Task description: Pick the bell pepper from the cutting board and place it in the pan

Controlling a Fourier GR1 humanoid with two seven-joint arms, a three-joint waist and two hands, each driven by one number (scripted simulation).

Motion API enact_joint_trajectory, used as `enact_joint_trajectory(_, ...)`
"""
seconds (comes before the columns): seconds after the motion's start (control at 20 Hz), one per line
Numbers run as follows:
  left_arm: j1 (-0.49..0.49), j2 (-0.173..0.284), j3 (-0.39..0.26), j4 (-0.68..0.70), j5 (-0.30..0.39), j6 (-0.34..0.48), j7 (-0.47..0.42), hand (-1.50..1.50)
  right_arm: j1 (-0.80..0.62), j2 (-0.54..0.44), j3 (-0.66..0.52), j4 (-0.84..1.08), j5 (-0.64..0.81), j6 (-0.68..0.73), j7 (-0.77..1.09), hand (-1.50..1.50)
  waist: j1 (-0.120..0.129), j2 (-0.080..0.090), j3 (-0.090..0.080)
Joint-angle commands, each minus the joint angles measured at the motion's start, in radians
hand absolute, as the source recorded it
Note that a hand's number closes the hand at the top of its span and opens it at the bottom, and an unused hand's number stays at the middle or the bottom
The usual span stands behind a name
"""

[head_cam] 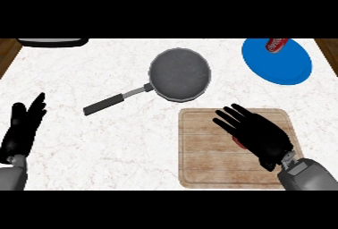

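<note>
The tabletop [99,143] is pale marble with faint brown veining. On it lies a square wooden cutting board [204,170] with rounded corners and plank lines. The right robot hand [259,134] spreads over the board with fingers straight, released, holding nothing. Under its palm only a small red sliver of the bell pepper [239,142] shows, resting on the board; the rest is hidden, so its shape is hard to make out.

Just beyond the board sits a round dark grey pan [179,74] with a speckled matte inside, its metal neck and black handle pointing toward the left. Near the far right corner is a smooth blue plate [280,65] carrying a red can [276,44], partly cut off. A light, black-rimmed object [52,42] is clipped at the far left.

The left robot hand [23,127] rests open at the left edge, fingers up.
</note>
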Motion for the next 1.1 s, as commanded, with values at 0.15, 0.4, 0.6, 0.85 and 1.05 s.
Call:
enact_joint_trajectory(0.15, -0.017, -0.002, 0.034, 0.023, -0.012, -0.021, -0.003, 0.00, -0.031, 0.020, 0.017, 0.078, 0.092, -0.123, -0.094, 1.50, 0.000, 0.001, 0.000)
enact_joint_trajectory(0.4, -0.005, -0.025, 0.035, 0.049, -0.027, -0.023, -0.049, 0.00, -0.099, 0.069, -0.031, 0.213, 0.143, -0.254, -0.120, 1.50, 0.003, 0.002, 0.000)
enact_joint_trajectory(0.6, 0.021, -0.057, 0.028, -0.042, -0.048, -0.006, 0.008, 0.00, 0.024, 0.035, -0.059, 0.032, 0.134, -0.175, -0.153, 1.50, -0.002, -0.001, 0.000)
enact_joint_trajectory(0.85, 0.027, 0.001, 0.085, 0.005, -0.016, -0.019, -0.007, 0.00, 0.157, 0.265, -0.276, 0.074, 0.086, -0.065, 0.326, 1.50, -0.089, -0.014, 0.000)
enact_joint_trajectory(1.05, 0.060, 0.002, 0.112, 0.005, -0.013, 0.006, 0.001, 0.00, 0.268, 0.420, -0.431, 0.016, 0.059, -0.100, 0.597, 1.50, -0.136, -0.026, -0.001)
